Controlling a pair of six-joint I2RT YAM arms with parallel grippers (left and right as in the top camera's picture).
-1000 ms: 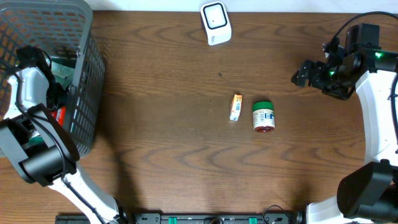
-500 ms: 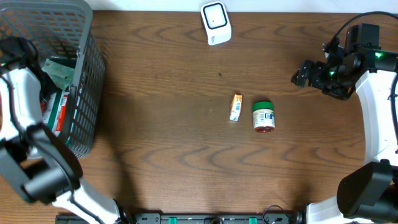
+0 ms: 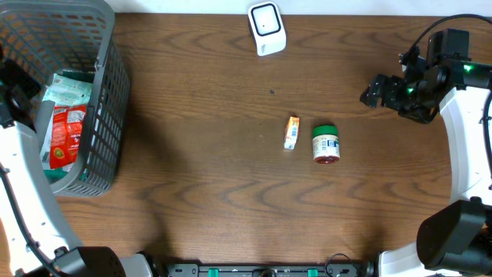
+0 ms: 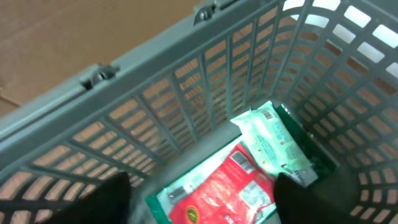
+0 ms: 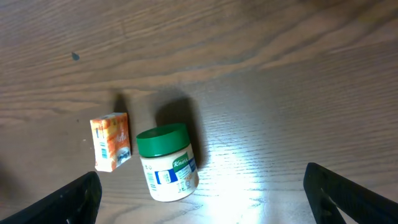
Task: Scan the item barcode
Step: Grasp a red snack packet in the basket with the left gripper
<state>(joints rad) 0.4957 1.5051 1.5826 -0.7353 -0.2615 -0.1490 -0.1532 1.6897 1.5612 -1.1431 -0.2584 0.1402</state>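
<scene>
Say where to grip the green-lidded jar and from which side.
Grip the green-lidded jar across its labelled body, from above. It seems to lie on its side, both round flanks bare; the small orange box lies apart, leaving finger room.

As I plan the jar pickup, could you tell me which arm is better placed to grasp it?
Right, probably: its open pincer sits nearer the jar, which shows in its wrist view, while the left arm is over the basket.

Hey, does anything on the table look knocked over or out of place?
The green-lidded jar lies on its side on the brown wooden table, beside the small orange box but not touching it. Nothing looks spilled or damaged.
</scene>
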